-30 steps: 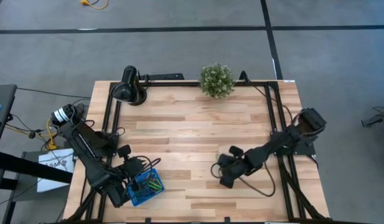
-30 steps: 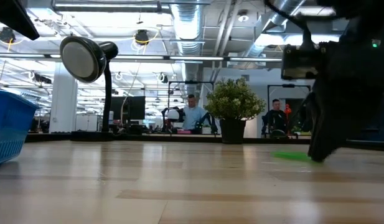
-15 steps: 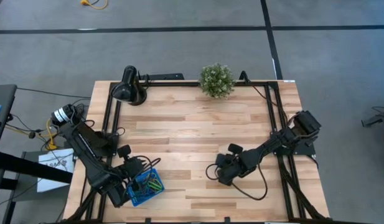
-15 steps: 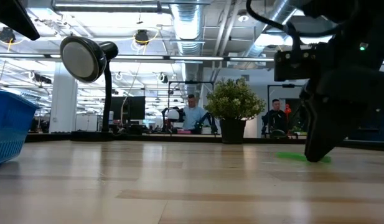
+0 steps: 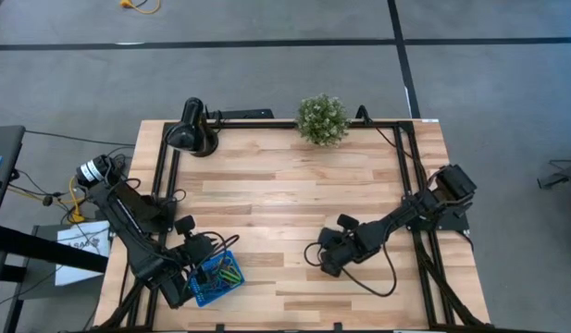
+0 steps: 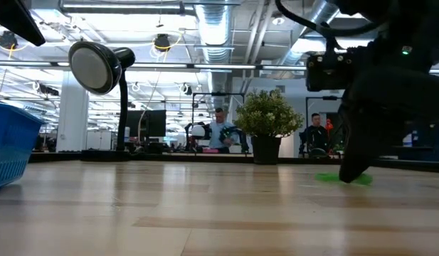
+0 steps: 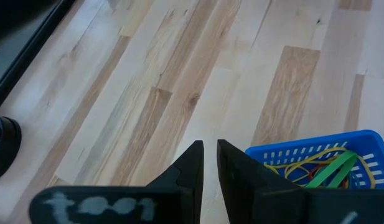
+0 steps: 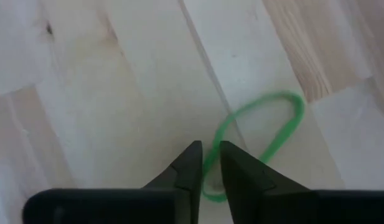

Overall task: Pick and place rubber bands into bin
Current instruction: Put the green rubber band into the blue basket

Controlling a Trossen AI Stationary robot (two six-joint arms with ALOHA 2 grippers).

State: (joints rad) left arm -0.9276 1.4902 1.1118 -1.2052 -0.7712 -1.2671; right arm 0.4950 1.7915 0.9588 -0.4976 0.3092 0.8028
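In the bin point(image 5: 217, 277) — a tangle of rubber bands point(image 7: 316, 169).

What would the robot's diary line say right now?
right pincer: down on table, closing on green rubber band | left pincer: waiting beside blue bin | bin: holds several bands

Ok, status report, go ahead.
Right gripper down on green band, fingers nearly together. Left gripper shut, empty, by bin. Nothing in the way.
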